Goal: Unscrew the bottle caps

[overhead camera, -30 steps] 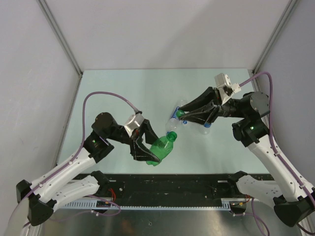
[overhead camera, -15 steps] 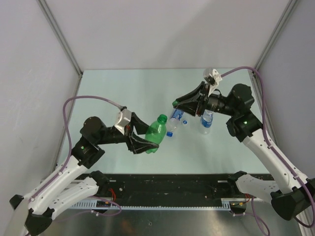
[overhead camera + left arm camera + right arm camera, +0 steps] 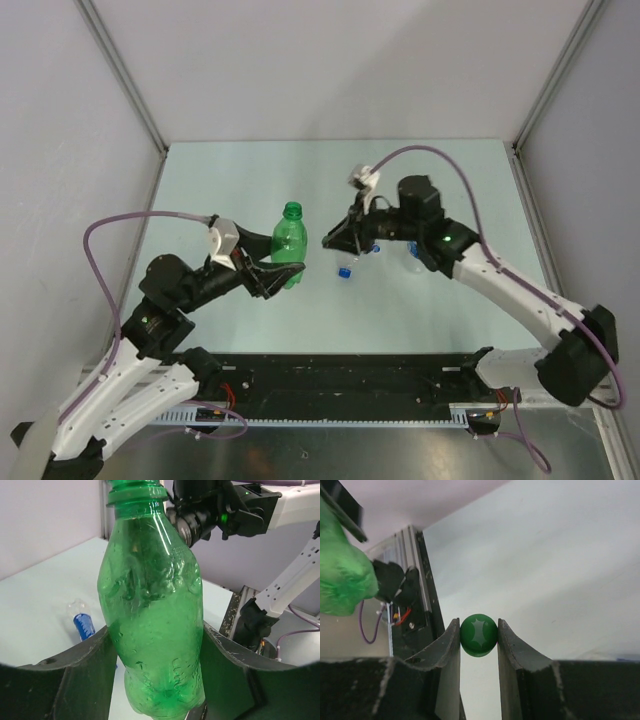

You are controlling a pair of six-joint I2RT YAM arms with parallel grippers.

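Pale green tabletop (image 3: 230,180) fills your workspace, starting at the black rail (image 3: 350,375) along its near edge. Nearest you, your left gripper (image 3: 285,272) clamps the lower body of the green bottle (image 3: 289,238), which is held upright left of the table's centre; its base is well clear of the surface. Just to its right, apart from the bottle, your right gripper (image 3: 328,243) is closed on the green cap (image 3: 478,635), pinching it by its sides above the table. A blue cap (image 3: 346,270) lies loose on the surface near that gripper. One clear bottle (image 3: 82,624) with a blue label lies on its side beyond. Farther back, plain grey walls (image 3: 330,70) close the table in, with metal posts (image 3: 120,75) at the corners.
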